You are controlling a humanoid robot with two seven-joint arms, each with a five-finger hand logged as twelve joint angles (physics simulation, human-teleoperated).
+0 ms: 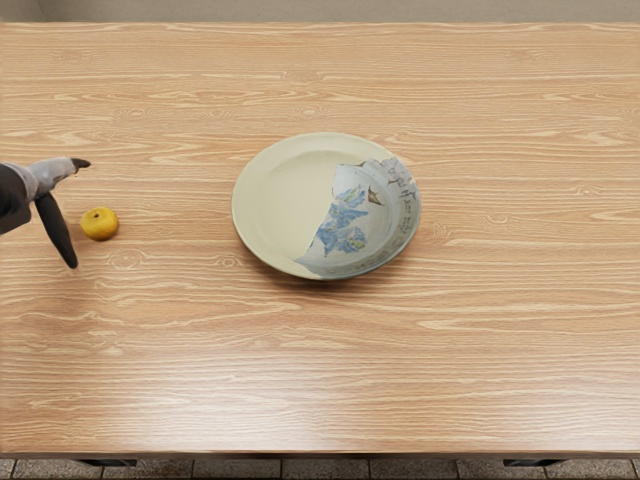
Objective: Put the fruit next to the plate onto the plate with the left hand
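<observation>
A small yellow-orange fruit (99, 223) lies on the wooden table, well left of the plate. The plate (285, 190) is cream-coloured with a blue and white pattern on its right part, and nothing lies on it. My left hand (62, 212) comes in from the left edge, just left of the fruit. Its fingers (56, 230) are spread, one pointing down and one to the right at the top, and they hold nothing. A narrow gap separates the hand from the fruit. The right arm is out of view.
The wooden table (320, 370) fills the view, with its front edge near the bottom of the picture and its far edge at the top. Only the plate and the fruit stand on it.
</observation>
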